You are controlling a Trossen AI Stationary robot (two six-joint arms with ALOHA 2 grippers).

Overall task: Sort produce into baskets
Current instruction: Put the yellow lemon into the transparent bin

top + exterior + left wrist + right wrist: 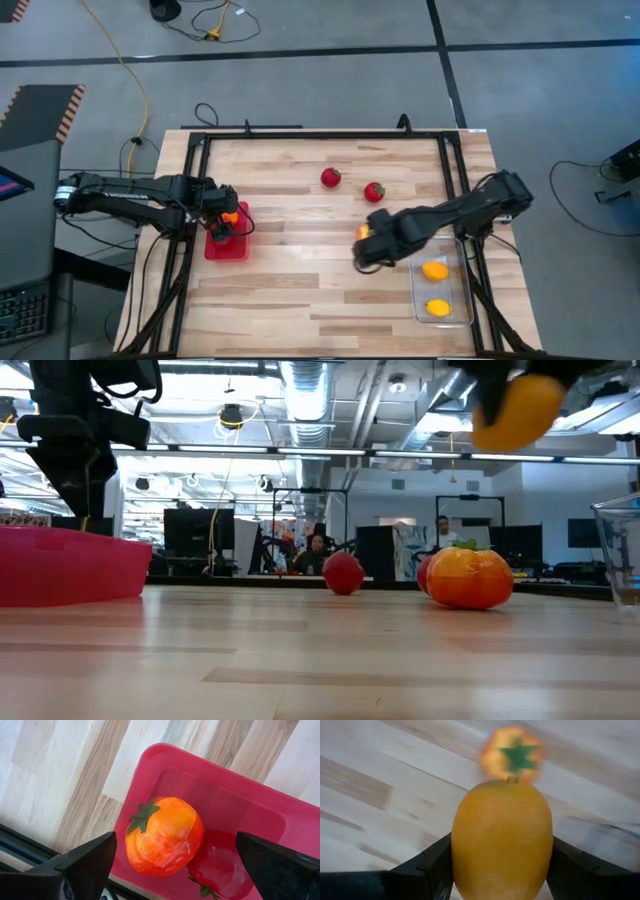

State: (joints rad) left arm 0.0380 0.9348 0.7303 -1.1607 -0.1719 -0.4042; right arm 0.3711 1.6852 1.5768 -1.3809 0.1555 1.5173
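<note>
- Looking down: the right gripper [372, 243] hangs mid-table beside the clear bin [443, 288]; the left gripper [224, 218] hovers over the red bin [227, 245].
- Low: an orange tomato [470, 577] sits on the table [300, 660].
- Left wrist: jaws apart above a binned tomato [163, 836].
- Right wrist: jaws clamped on a lemon [502, 840]; its smooth skin could slip out.

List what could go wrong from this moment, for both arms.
The right gripper holds a yellow lemon lifted above the table, clamped only at its rounded sides; it could slip out and roll. An orange tomato lies on the wood just beneath and could get knocked. The left gripper hangs open over the red basket, where a tomato and a red piece already crowd one end.
</note>
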